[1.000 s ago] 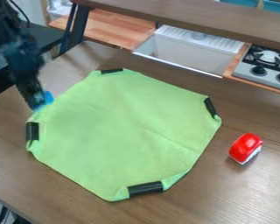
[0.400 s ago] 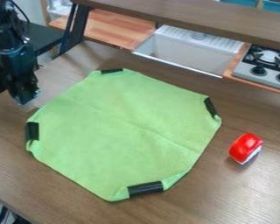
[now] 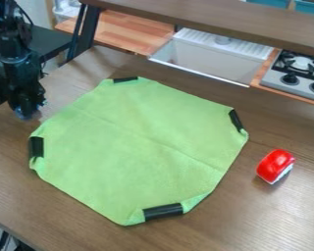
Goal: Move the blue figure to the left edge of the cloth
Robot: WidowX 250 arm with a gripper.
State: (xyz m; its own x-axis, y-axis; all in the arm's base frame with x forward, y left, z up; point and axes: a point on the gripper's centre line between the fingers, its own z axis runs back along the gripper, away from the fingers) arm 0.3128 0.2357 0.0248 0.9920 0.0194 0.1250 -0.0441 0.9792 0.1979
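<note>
"Noting progress first. Green cloth (image 3: 130, 152) lies spread on the counter (image 3: 74, 220), black strips (image 3: 163, 211) along its rim, one on the left, one far, one right, one near."

"And the task's thing?"

"Blue figure (image 3: 20, 112): most likely the bluish patch low on the gripper (image 3: 28, 115), at the far left, just off the cloth's edge. Too little of it to confirm."

"Gripped or let go?"

"Cannot tell. Nothing there shows whether the gripper has a hold on it or is merely beside it."

"How far along, then?"

"My judgement: well on, not certain. The figure seems to be on the proper side of the cloth, but the finish isn't proven. Left to do, if it is held: set it down by the left edge, upright if possible, then back the arm (image 3: 18, 63) off. If it is already down, only the backing off."

"Pose of the arm?"

"Comes in at the upper left, hanging nearly straight down. Gripper points at the counter, low, beside the cloth rather than over it. Red toy (image 3: 275, 165) sits well apart, right of the cloth; no part in this."
</note>
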